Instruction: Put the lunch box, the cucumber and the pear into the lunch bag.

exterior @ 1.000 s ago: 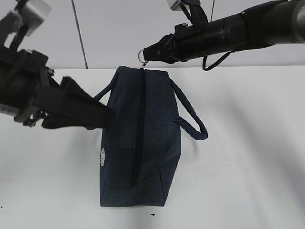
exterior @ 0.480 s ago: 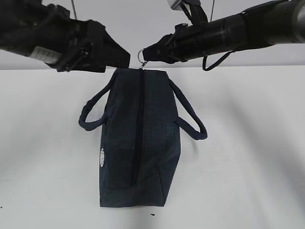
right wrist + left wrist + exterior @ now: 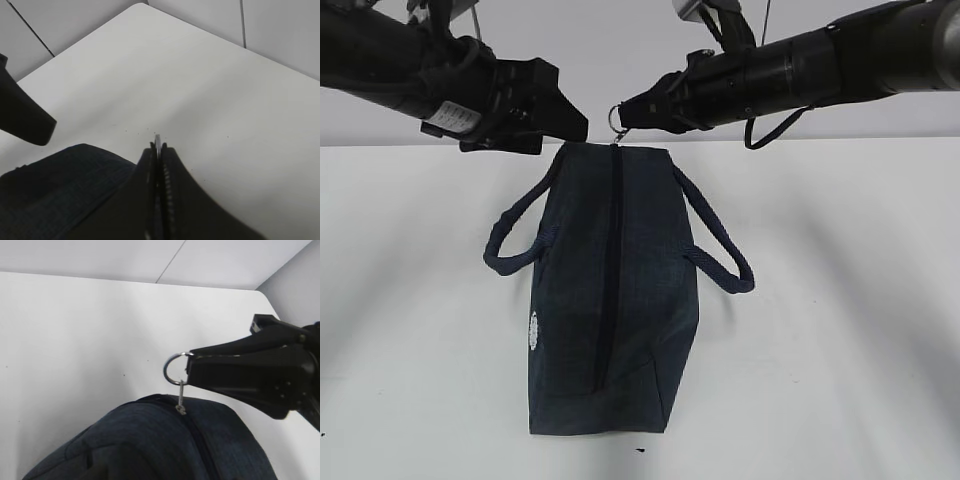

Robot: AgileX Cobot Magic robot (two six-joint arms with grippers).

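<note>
The dark navy lunch bag (image 3: 615,300) lies lengthwise on the white table, its zipper line running down the top. The silver ring pull (image 3: 618,118) stands at the bag's far end, and my right gripper (image 3: 628,115) is shut on it; the ring (image 3: 173,371) shows clearly in the left wrist view. My left gripper (image 3: 570,120) hovers just left of that far end, above the bag, open and holding nothing. The lunch box, the cucumber and the pear are out of view.
The bag's two loop handles (image 3: 510,240) (image 3: 720,250) flop out to either side onto the table (image 3: 840,330). A grey wall with a panel seam stands behind the table's far edge.
My left arm has moved away from the bag's left handle and swung over to the bag's far end. The handle now lies slack on the table. The right gripper has not moved.
</note>
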